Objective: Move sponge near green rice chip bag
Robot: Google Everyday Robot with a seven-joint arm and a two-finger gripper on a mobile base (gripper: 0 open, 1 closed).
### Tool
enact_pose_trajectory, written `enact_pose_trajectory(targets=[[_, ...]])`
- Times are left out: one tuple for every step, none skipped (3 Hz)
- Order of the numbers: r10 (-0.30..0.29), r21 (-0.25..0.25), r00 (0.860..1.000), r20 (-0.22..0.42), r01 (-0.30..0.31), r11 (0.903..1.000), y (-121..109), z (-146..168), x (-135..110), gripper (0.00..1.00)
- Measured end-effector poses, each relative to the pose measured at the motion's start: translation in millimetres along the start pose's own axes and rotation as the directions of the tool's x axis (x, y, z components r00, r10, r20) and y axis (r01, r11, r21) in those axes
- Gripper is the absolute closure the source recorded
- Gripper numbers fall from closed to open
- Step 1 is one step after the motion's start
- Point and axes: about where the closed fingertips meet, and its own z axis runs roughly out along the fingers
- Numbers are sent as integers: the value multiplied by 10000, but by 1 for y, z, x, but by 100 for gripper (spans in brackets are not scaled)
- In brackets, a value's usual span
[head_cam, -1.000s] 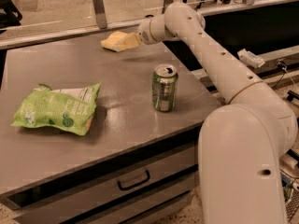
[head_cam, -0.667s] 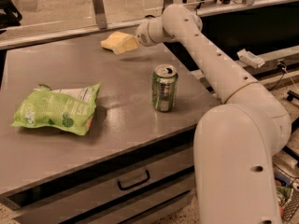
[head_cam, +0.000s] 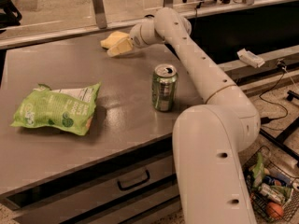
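Note:
The pale yellow sponge (head_cam: 112,36) lies at the far edge of the grey table (head_cam: 70,157), near the back middle. My gripper (head_cam: 119,47) is right at the sponge, on its near right side, touching or overlapping it. The crinkled light-green rice chip bag (head_cam: 58,108) lies flat at the table's left front, well apart from the sponge. My white arm (head_cam: 196,64) reaches from the right front across the table to the back.
A green drink can (head_cam: 164,87) stands upright in the middle right of the table, just left of my arm. A drawer handle (head_cam: 133,181) shows below the table front. A basket of items (head_cam: 268,195) sits on the floor at the right.
My arm's upper part has swung a little to the left and the gripper has shifted slightly left at the sponge. The bag and the can have not moved.

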Motion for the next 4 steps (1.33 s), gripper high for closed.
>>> enact_pose_trajectory(targets=[[-1, -66, 10000, 24, 1, 10000, 1, 1, 0, 16], [-13, -136, 10000, 51, 14, 9999, 1, 2, 0, 39], [-62, -190, 10000, 4, 62, 9998, 2, 3, 0, 62], [-131, -278, 9999, -33, 130, 9995, 3, 1, 1, 85]])
